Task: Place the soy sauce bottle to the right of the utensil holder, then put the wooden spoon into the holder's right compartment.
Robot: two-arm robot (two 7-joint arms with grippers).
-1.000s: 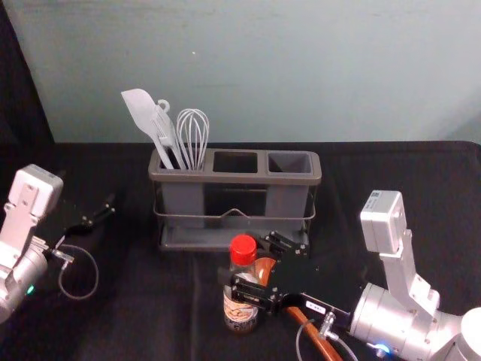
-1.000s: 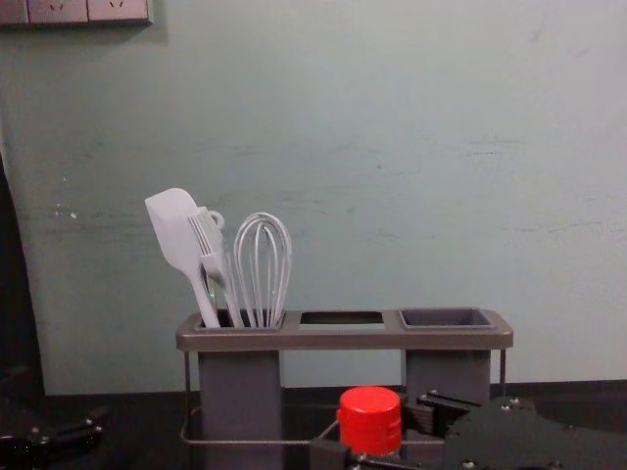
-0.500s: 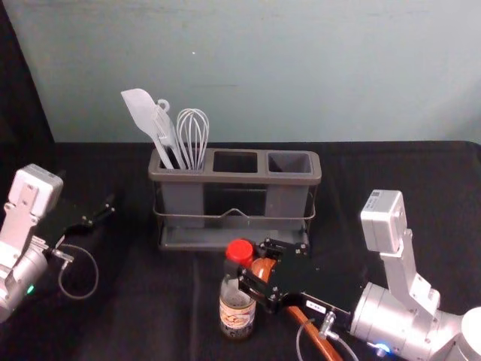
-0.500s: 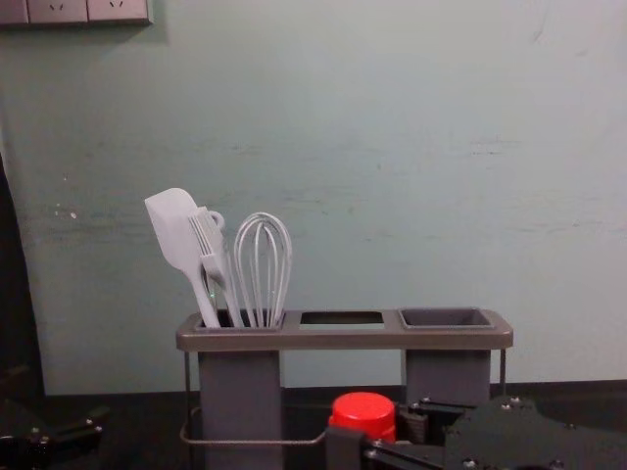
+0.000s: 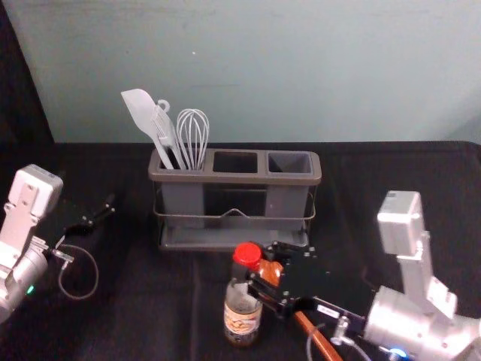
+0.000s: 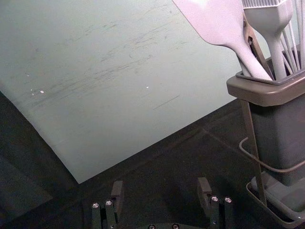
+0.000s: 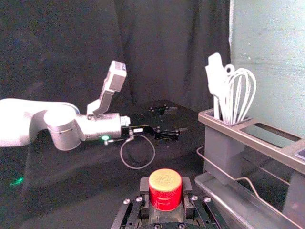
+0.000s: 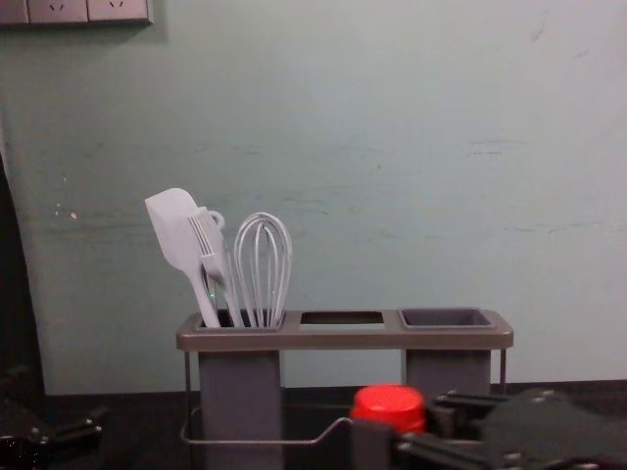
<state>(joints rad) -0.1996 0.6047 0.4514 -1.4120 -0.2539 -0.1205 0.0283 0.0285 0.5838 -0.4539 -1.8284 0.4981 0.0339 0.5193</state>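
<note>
My right gripper [image 5: 258,266] is shut on the neck of the soy sauce bottle [image 5: 242,317], in front of the utensil holder [image 5: 236,179]. In the right wrist view the red cap [image 7: 165,188] rises between the pads of my right gripper [image 7: 165,185]. The wooden spoon [image 5: 322,338] lies slanted beside the bottle, partly hidden under the right gripper. The holder's right compartment [image 5: 290,162] has nothing standing in it. At the left, my left gripper [image 5: 108,210] is parked; in its own wrist view the left gripper [image 6: 160,186] stands open, holding nothing.
A white spatula [image 5: 143,111], a brush and a whisk [image 5: 193,135] stand in the holder's left compartment. Black cloth [image 5: 391,162] covers the table, with a pale wall behind it.
My right gripper's fingers, apart around the bottle a second ago, have shut on its neck. Gripper and bottle have since shifted slightly to the right. The left arm has stayed still.
</note>
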